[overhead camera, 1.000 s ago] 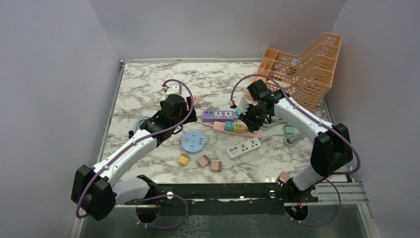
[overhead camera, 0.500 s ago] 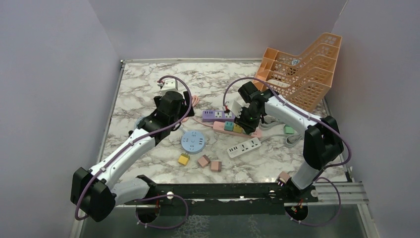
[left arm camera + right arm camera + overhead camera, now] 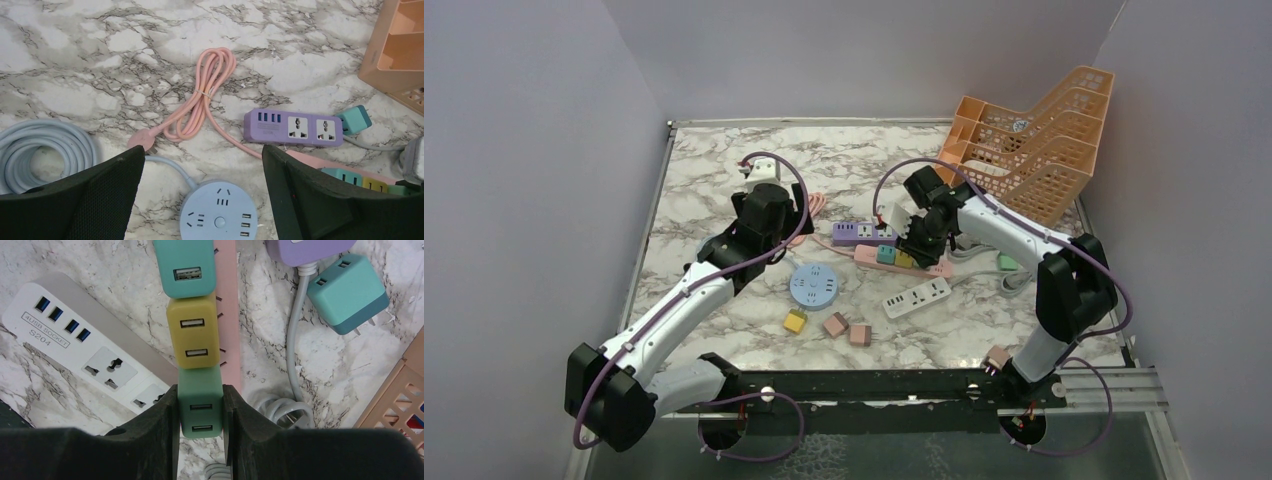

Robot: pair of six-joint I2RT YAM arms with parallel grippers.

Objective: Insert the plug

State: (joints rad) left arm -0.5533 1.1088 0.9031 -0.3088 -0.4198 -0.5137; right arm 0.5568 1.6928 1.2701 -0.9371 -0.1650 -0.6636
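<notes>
My right gripper (image 3: 201, 426) is shut on a green plug (image 3: 201, 405). The plug is over the end of the pink power strip (image 3: 228, 300), in line with and touching a yellow plug (image 3: 193, 337); a teal plug (image 3: 185, 265) stands beyond that. I cannot tell whether its prongs are in the strip. In the top view the right gripper (image 3: 917, 247) is over the pink strip (image 3: 932, 268). My left gripper (image 3: 202, 152) is open and empty, behind and to the left of the round blue socket hub (image 3: 219, 212).
A purple strip (image 3: 294, 128), a coiled pink cable (image 3: 200, 102) and a blue-grey cable coil (image 3: 45, 145) lie near the left gripper. A white strip (image 3: 85, 350), a loose teal adapter (image 3: 347, 292) and a grey cable (image 3: 280, 412) flank the right gripper. An orange basket (image 3: 1034, 140) stands back right.
My right gripper has moved left with the green plug and come down over the pink strip beside the yellow plug. My left gripper has drifted slightly back and left.
</notes>
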